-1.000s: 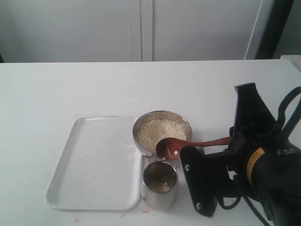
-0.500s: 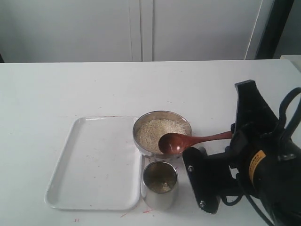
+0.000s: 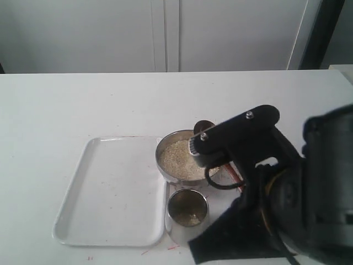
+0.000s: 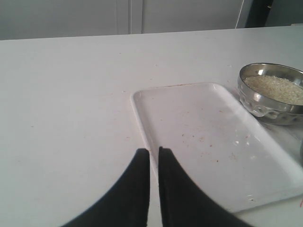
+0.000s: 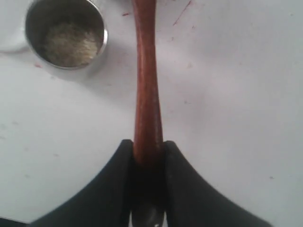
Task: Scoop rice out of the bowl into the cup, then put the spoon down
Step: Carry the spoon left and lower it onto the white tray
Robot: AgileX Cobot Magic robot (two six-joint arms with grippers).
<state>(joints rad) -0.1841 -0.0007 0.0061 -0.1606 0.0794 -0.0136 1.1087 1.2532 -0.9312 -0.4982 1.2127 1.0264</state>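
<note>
Right arm [image 3: 237, 138] now over table

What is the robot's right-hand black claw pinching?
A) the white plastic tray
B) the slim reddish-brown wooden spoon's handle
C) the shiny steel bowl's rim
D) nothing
B: the right wrist view shows the right gripper clamped on the reddish-brown wooden spoon by its handle.

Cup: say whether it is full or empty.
Neither: partly filled. The cup holds a low layer of rice over its bottom, with bare steel wall showing above it up to the rim.
</note>
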